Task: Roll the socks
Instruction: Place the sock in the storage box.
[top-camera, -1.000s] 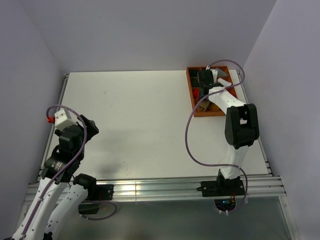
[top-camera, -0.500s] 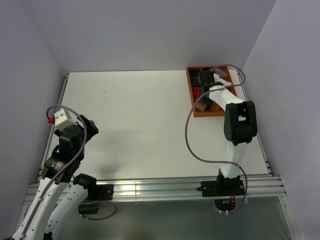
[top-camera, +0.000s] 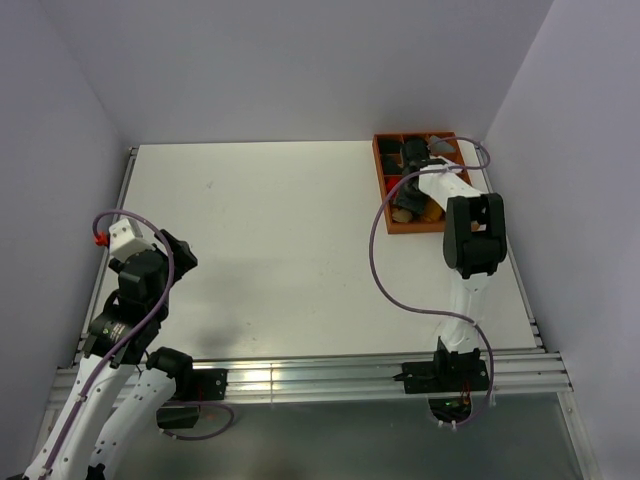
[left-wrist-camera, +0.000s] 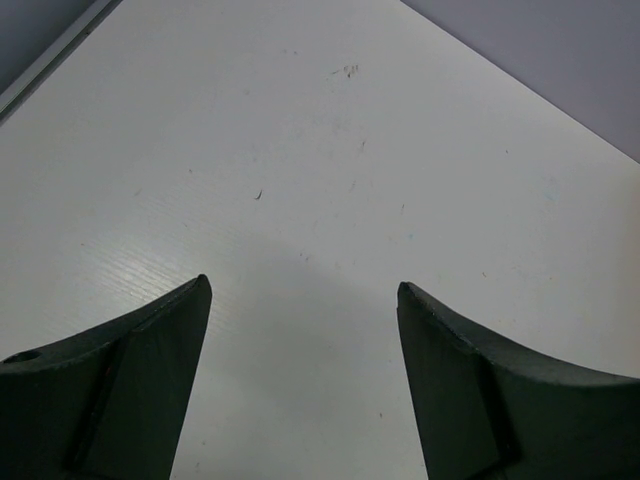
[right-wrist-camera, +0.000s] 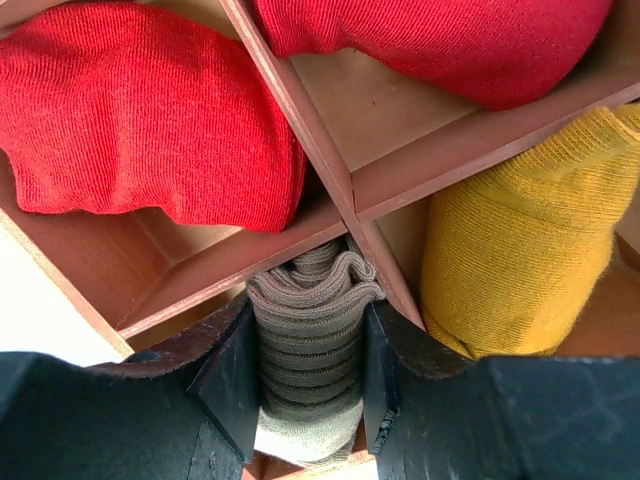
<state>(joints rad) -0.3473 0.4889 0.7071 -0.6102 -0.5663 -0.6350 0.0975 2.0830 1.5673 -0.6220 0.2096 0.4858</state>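
Landmark: divided wooden tray (top-camera: 381, 185), reddish-brown, with thin partition walls.

1. Left gripper (left-wrist-camera: 302, 290): well to the left of the tray and nearer the arm bases. The dark jaws stand wide apart with nothing between them, over bare tabletop.
2. Red sock bundle (right-wrist-camera: 140, 120): in the tray compartment left of the partition cross in the right wrist view.
3. Tan ribbed sock (right-wrist-camera: 315, 300): folded up at the tray, just below the partition cross. It is pinched on both sides by the right gripper (right-wrist-camera: 310, 390), whose jaws are closed against it.
4. Second red bundle (right-wrist-camera: 440, 40): in the compartment above and right of the cross.
5. Mustard yellow sock (right-wrist-camera: 510, 250): bundled in the compartment right of the cross, beside the held sock.

Surface: white table (top-camera: 280, 230), faintly scuffed and speckled. It carries the tray at its far right corner.
Room: plain pale lilac-grey walls (top-camera: 300, 60) close behind and beside the tray.
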